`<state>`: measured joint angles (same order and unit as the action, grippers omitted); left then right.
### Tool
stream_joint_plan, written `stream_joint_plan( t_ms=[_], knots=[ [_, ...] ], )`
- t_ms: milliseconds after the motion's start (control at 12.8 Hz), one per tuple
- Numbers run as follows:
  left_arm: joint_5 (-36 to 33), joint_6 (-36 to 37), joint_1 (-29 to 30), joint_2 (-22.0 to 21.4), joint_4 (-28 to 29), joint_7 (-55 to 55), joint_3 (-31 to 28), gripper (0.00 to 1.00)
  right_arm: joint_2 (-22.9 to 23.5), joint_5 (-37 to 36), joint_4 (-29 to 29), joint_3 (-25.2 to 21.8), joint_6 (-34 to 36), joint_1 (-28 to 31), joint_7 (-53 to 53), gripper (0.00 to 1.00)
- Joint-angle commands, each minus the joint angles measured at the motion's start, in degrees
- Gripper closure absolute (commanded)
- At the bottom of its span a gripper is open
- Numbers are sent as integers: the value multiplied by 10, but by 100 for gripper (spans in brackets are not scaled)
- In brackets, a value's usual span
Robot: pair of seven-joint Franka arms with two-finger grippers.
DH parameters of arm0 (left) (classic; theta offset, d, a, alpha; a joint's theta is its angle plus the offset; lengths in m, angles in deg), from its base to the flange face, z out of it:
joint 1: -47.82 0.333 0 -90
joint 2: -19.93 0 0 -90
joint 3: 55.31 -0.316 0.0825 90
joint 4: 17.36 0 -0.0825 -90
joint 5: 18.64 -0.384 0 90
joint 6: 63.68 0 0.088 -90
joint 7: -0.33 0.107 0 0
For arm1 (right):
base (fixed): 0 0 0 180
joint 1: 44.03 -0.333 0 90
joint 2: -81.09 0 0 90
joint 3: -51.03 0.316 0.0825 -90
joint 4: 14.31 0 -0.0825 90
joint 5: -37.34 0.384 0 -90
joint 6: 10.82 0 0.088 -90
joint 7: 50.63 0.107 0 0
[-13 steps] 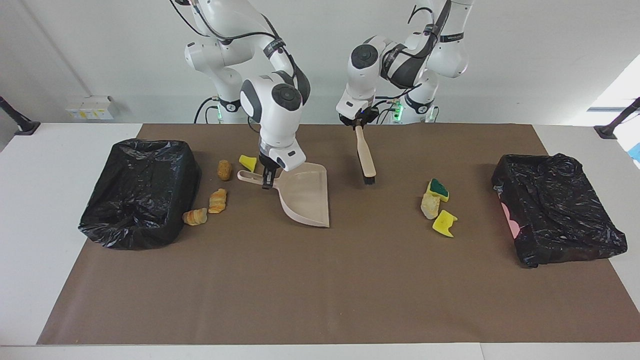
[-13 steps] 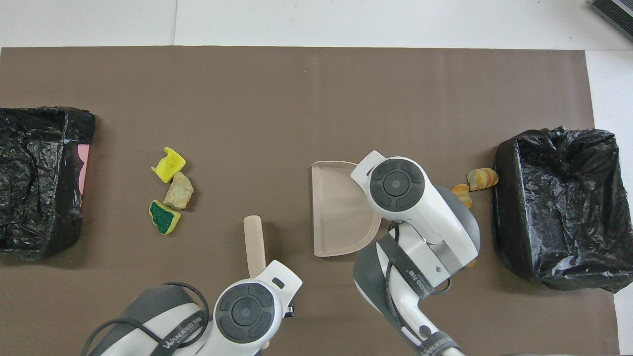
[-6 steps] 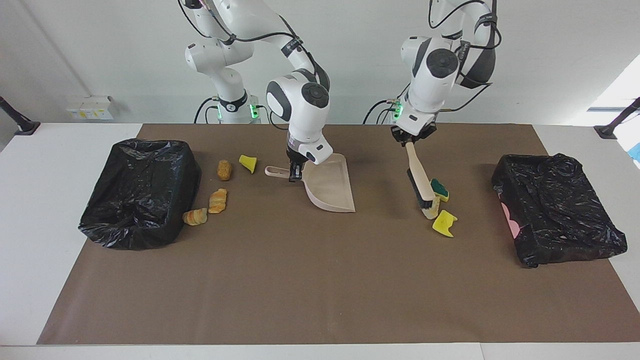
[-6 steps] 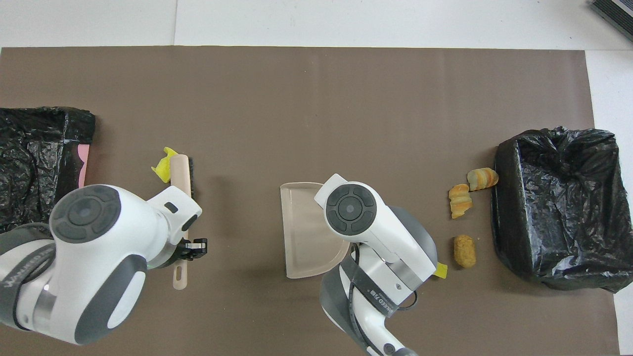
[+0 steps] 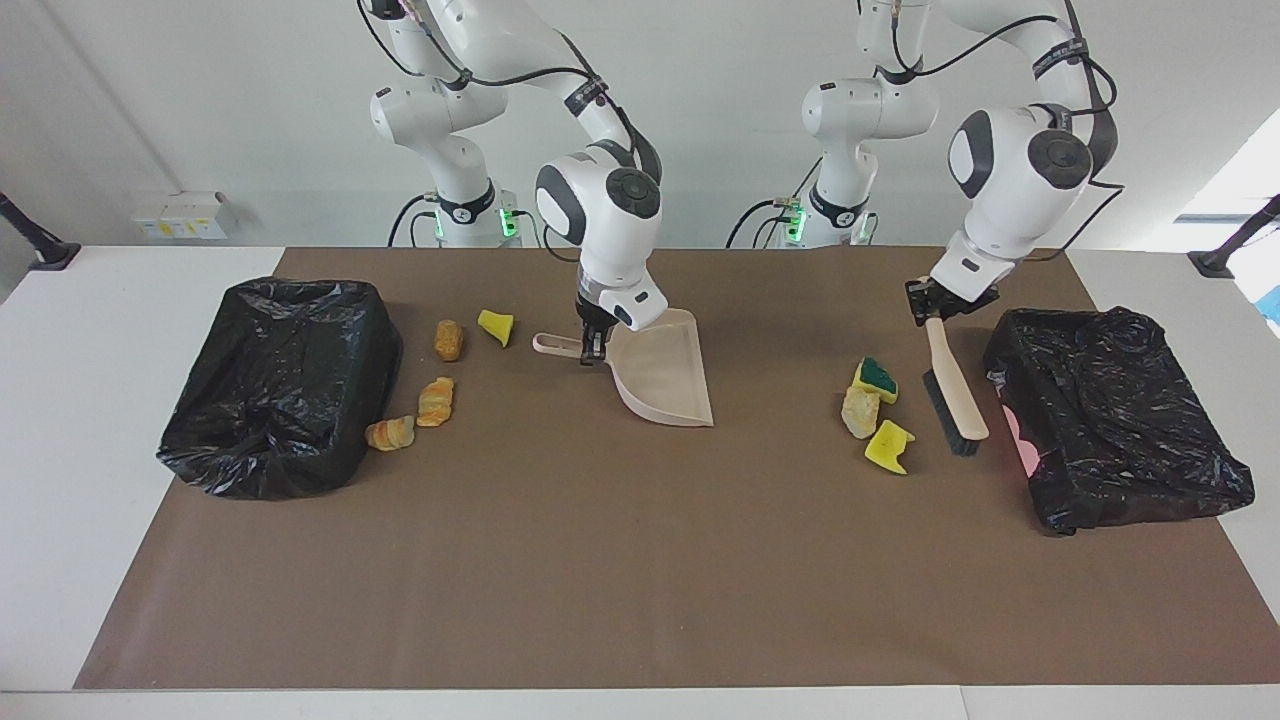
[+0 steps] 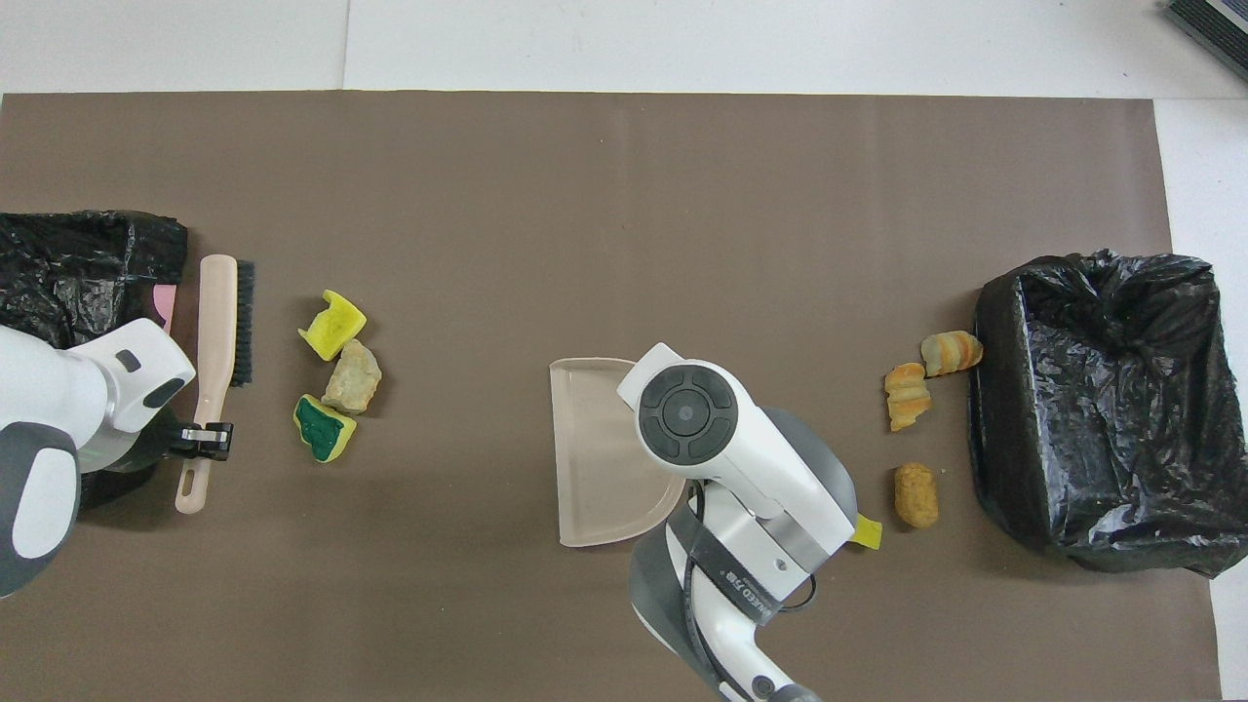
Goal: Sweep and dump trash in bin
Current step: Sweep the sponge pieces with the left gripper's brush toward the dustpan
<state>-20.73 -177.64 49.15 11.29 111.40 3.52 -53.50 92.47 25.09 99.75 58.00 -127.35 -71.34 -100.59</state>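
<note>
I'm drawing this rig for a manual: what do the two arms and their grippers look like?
Both arms are glossy white with rounded segments, dark grey joint caps and grey bands. The left arm and right arm carry loose black cables along their links, and green lights glow at the bases. Grey lettering runs along a band in the overhead view. The left gripper and right gripper are small and black.
</note>
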Motion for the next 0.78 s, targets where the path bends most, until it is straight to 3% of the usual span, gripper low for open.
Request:
stream_joint_plan(
  t_ms=[0,312,702],
  knots=[
    [-34,-34,10,69,-34,11,10,100,2,10,4,3,-14,2,14,100],
    [-33,-33,-4,50,24,5,13,100,0,-1,6,2,-21,-5,15,100],
    [-19,-33,-104,7,86,-40,13,100,-2,-30,9,2,-30,-13,21,100]
  ],
)
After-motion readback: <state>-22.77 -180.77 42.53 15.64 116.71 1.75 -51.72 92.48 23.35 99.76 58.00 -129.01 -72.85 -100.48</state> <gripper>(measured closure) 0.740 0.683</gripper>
